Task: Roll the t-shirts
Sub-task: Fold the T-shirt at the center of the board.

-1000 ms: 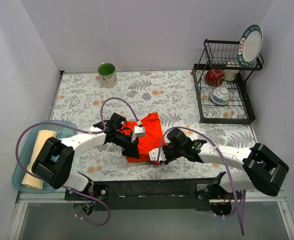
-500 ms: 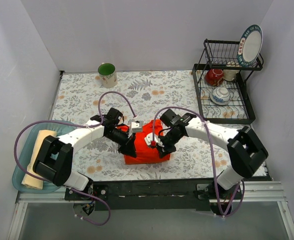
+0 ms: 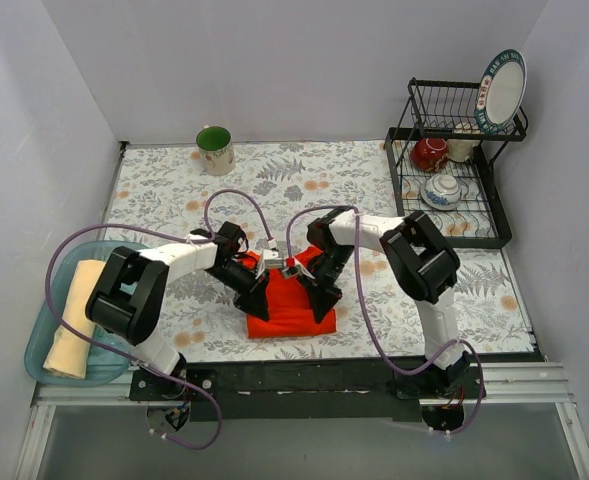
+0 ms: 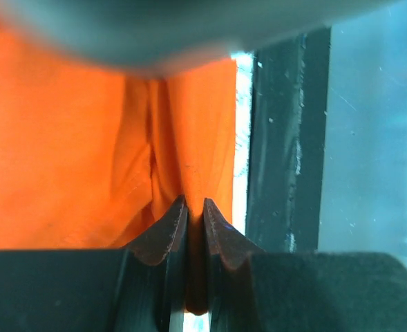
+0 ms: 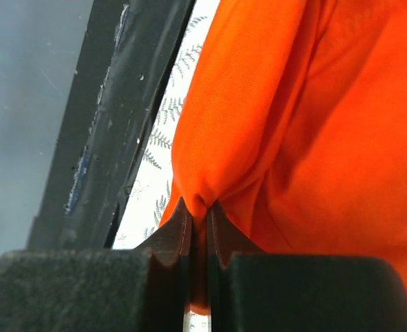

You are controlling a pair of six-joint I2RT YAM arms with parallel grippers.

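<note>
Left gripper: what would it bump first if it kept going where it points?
Probably the orange t-shirt: the left gripper is shut on a fold, and more shirt fills the way ahead.

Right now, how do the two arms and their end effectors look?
The left arm and right arm have white links and bulky black joints. A thin purple cable loops along each. The left end effector and right end effector have black fingers tapering to thin tips.

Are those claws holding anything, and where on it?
Both pinch the orange shirt: left gripper a fold at its left edge, right gripper at its right edge.
</note>
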